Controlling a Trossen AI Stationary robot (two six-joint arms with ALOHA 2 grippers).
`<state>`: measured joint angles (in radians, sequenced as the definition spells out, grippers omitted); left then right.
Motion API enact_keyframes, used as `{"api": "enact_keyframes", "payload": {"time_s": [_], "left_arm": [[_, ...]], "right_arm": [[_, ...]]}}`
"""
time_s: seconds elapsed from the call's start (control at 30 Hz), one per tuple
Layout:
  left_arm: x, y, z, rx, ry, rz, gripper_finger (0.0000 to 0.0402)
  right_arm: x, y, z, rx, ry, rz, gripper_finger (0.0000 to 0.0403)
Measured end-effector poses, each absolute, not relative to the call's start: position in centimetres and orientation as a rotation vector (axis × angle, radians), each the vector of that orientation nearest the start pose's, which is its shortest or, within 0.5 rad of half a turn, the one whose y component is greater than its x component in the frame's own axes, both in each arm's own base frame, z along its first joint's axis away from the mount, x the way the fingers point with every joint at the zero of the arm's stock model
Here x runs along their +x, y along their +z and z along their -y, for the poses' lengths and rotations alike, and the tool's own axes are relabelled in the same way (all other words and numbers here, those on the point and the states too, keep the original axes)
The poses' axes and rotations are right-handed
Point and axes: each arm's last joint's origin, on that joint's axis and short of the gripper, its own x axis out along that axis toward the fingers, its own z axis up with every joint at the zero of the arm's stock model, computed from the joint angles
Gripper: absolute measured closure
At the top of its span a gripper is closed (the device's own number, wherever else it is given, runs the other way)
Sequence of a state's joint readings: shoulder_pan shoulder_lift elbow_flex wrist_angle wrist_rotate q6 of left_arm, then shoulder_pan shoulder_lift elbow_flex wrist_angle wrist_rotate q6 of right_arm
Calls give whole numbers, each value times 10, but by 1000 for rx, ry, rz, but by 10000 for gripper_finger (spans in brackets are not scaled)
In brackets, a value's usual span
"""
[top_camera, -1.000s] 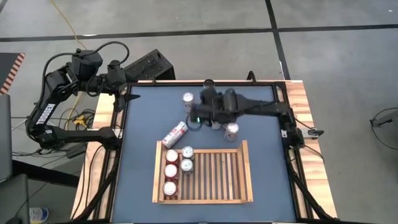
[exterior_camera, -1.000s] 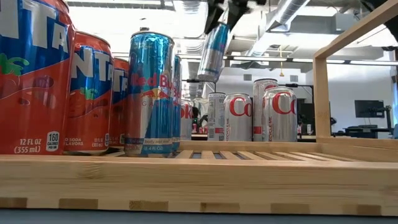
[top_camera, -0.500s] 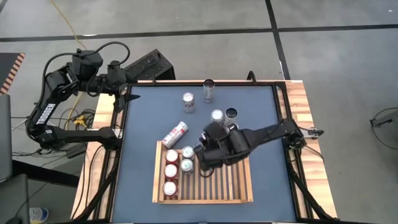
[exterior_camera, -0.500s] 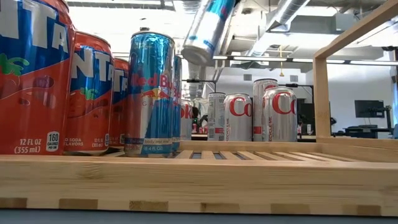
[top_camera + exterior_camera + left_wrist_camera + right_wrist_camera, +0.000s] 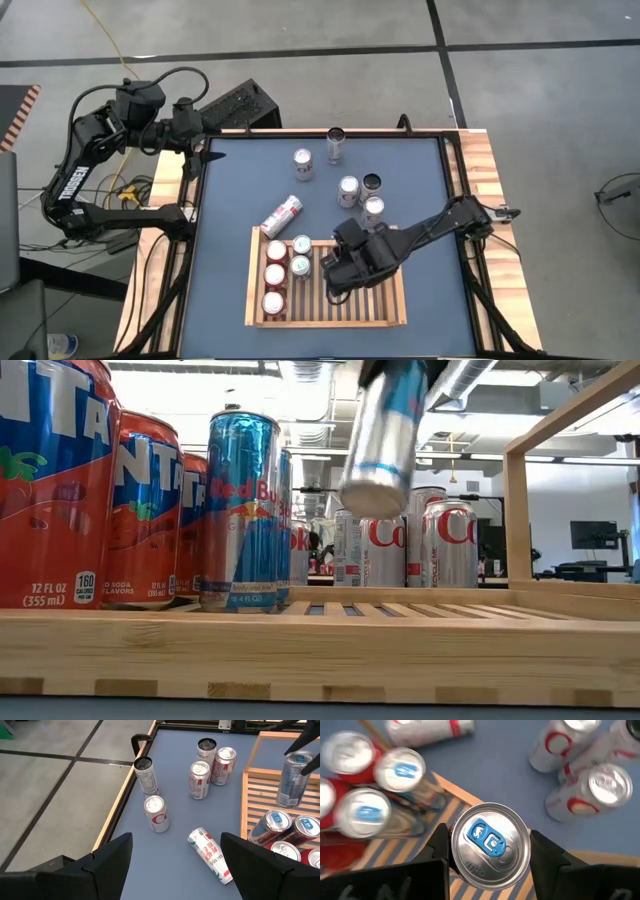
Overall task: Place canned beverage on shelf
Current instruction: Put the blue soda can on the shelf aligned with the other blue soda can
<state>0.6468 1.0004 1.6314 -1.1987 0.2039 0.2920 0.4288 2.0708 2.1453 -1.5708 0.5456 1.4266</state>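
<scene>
Slim metal can (image 5: pixel 385 435), clamped in right end effector (image 5: pixel 345 268), above slatted wooden shelf (image 5: pixel 385 318).

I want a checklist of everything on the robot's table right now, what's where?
Surface: blue tabletop, wood-edged.
Job's things: shelf holds three red cans and two blue ones along one side; slim blue-silver can held above its slats, not set down.
Clutter: five upright cans and one lying can off the shelf.
Grippers: right gripper clamps the slim can; left gripper open, parked at the table's edge.
Cables: yellow cable on the floor.
Surroundings: grey floor; no people seen.
</scene>
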Motion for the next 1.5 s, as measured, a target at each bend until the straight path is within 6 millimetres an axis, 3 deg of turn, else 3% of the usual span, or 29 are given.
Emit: {"api": "enact_keyframes", "payload": {"time_s": [0.17,0.4,0.7,1.0,1.4,1.5], "left_arm": [[101,468,-69,50,353,-563,111],[102,470,-69,38,363,-539,111],[102,470,-70,35,364,-538,111],[102,470,-70,38,363,-539,111],[102,470,-70,38,363,-539,111],[102,470,-70,38,363,-539,111]], "right_arm": [[361,295,-159,529,-1017,-922,252],[362,288,-152,486,-1065,-875,252],[382,287,-91,371,-1150,-887,252],[387,257,-31,403,-1322,-940,252],[392,249,-27,480,-1347,-855,252],[394,249,-26,493,-1339,-831,226]]}}
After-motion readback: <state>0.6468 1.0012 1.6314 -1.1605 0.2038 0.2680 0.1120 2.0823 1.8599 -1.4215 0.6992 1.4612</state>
